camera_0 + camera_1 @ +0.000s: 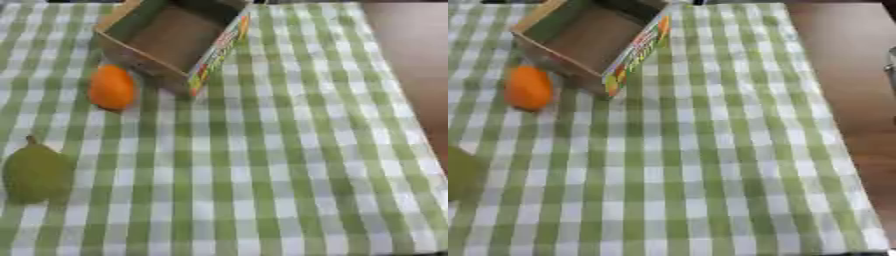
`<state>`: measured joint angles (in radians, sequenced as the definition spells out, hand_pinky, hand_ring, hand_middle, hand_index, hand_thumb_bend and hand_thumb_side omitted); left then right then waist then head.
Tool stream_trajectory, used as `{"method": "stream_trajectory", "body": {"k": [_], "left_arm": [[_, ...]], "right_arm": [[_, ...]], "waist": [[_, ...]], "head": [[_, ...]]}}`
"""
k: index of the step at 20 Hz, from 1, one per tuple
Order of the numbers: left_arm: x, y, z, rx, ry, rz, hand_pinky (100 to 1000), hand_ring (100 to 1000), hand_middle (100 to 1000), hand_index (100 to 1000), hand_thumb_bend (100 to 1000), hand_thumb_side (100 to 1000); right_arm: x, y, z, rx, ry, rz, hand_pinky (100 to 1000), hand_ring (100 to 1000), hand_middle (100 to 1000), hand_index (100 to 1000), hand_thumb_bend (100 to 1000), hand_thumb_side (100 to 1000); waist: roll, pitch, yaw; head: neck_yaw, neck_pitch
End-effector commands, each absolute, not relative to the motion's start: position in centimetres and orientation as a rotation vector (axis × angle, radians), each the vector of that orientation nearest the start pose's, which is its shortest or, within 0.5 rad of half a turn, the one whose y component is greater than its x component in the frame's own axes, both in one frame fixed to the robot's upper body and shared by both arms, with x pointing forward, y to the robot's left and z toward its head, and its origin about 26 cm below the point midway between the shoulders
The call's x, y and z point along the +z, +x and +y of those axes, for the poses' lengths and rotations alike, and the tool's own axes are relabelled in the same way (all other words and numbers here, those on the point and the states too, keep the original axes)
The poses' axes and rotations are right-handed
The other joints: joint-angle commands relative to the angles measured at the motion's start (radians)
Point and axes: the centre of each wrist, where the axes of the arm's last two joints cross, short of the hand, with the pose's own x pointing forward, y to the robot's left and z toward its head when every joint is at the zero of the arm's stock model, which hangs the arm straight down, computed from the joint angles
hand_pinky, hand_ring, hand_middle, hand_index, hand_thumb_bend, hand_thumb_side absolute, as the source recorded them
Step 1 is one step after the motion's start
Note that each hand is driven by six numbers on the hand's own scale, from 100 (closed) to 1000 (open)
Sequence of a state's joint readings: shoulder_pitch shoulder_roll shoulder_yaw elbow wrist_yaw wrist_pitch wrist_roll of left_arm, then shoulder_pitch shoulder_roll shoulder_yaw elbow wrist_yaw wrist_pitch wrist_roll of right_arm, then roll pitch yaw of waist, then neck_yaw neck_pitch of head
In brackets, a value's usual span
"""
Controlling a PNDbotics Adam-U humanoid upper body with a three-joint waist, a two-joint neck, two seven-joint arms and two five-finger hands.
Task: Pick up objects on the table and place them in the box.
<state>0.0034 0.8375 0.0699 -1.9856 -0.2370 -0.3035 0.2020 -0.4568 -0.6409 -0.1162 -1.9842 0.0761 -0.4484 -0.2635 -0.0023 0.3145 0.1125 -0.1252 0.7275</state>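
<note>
Neither hand appears in either view, so hand state cannot be told. The cardboard box [171, 37] sits open at the far left of the surface [289, 165], which carries a green checked cloth. An orange fruit [112, 87] lies just beside the box's near left corner. A green pear [37, 172] lies near the left edge, well apart from the box.

Likely risks: both fruits are rounded and may roll if nudged during approach; the pear could roll off the left edge. The box wall [219, 52] stands between the open cloth and the box interior. Nothing else obstructs.
</note>
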Motion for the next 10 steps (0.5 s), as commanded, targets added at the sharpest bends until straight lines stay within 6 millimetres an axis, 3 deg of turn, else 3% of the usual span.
{"method": "stream_trajectory", "body": {"k": [1,10], "left_arm": [[20.7,25.7,37.2,-1.101,0.892,-2.102,779,792,772,932,237,500],[19.4,25.1,37.1,-1.436,0.896,-1.81,823,819,803,959,316,489]], "right_arm": [[30.3,29.4,-31.5,-0.544,0.624,3.123,800,764,585,863,100,524],[30.3,29.4,-31.5,-0.555,0.624,3.119,801,762,583,863,100,524]], "waist": [[0.002,-0.014,0.002],[0.002,-0.014,-0.003]], "head": [[-0.005,-0.008],[0.013,-0.006]]}}
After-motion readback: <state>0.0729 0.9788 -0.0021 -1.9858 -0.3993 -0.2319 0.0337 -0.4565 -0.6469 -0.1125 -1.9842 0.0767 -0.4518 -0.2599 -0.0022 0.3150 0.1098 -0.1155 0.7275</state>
